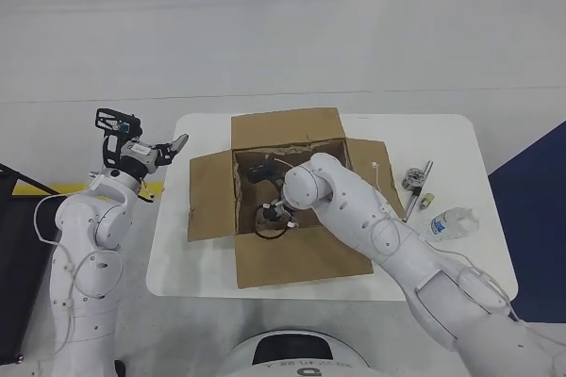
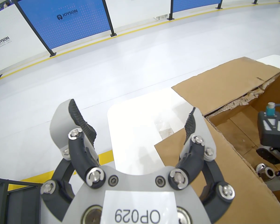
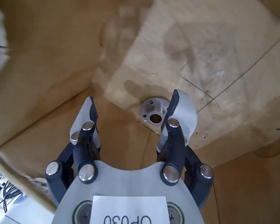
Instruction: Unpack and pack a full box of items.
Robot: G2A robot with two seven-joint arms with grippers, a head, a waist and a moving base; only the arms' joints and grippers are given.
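An open cardboard box (image 1: 212, 193) stands mid-table with its flaps spread. My right arm is down inside it. The right gripper (image 3: 133, 96) is open just above the box floor. A small round metal flange (image 3: 154, 113) with a centre bore lies on that floor, right against the inner side of one fingertip and not gripped. The same flange (image 2: 266, 170) shows in the left wrist view beside the box's near wall (image 2: 224, 155). My left gripper (image 2: 132, 106) hangs open and empty over the table's left edge, outside the box (image 1: 174, 144).
On the white table (image 1: 453, 141) right of the box lie a metal part with a rod (image 1: 417, 179), a small brass piece (image 1: 424, 200) and a plastic bottle (image 1: 453, 223). Torn paper lines the box's far inner wall (image 2: 249, 96). Blue and white partitions stand across the floor.
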